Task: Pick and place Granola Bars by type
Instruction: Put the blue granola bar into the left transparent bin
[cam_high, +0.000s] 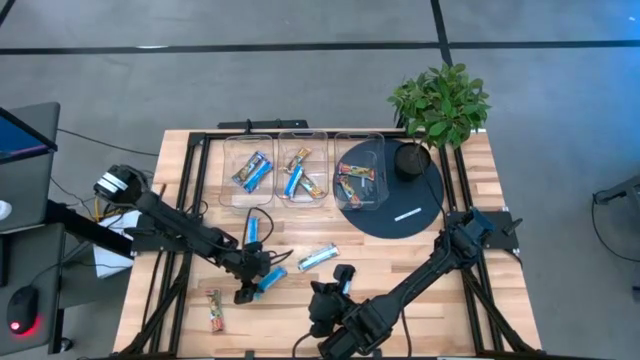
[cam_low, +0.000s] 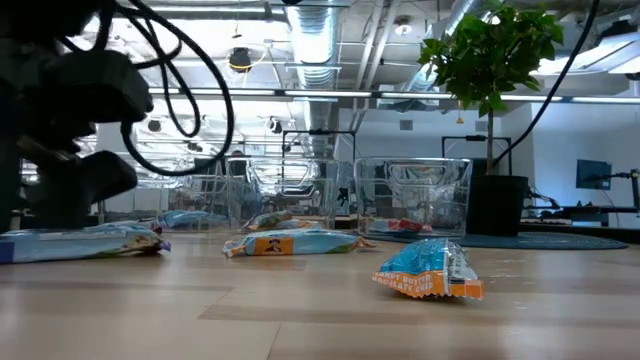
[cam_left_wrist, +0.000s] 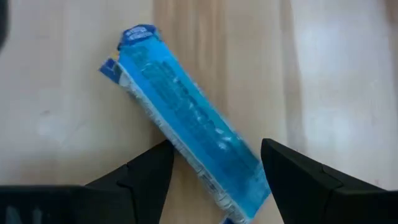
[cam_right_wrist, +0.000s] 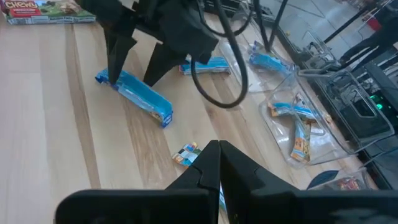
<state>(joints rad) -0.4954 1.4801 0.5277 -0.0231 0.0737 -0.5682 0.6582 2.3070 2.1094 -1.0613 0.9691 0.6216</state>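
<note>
Blue bar under the left arm: a blue-wrapped bar lies flat on the bare wood near the table's front, not yet lifted.
Left gripper: the left gripper stands over that bar with its fingers spread, one on each side of the wrapper and not touching it; it carries nothing.
Right gripper: the right gripper waits above the front edge, fingers pressed together and empty.
Already sorted, left bin: the left clear bin holds blue-wrapped bars.
Already sorted, middle bin: the middle bin holds a mix of blue and orange-toned wrappers, so whether it is sorted by type cannot be told.
Already sorted, right bin: the right bin, resting partly on the dark round mat, holds red-orange bars.
Still loose: a blue bar lying near the bins, a silvery-blue bar mid-table, a small bar by the right gripper, and a brownish bar at the front left.
Progress, as a judgement: roughly half done; about five bars are left on the wood.
Step in hand, as a judgement: the grasp on the blue bar is lined up but not closed.
Bystander: the potted plant at the back right takes no part.
</note>
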